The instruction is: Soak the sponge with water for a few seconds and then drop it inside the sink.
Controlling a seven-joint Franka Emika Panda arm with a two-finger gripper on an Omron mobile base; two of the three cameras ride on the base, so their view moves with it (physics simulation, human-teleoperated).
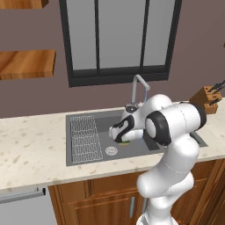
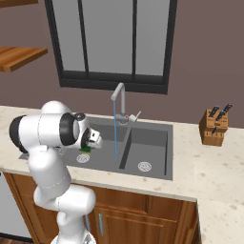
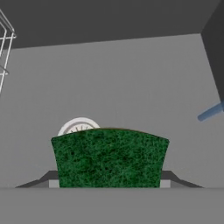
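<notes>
Two fingers of my claw (image 3: 109,183) squeeze the sponge (image 3: 109,159) over the sink (image 3: 131,87) floor, water (image 2: 115,133) well aside.

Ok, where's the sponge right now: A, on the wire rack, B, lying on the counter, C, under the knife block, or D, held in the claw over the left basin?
D: the claw grips the sponge above the left basin's drain, beside the water.

1 sponge (image 3: 109,157), 2 drains (image 2: 145,166), 1 faucet (image 2: 120,101)
</notes>
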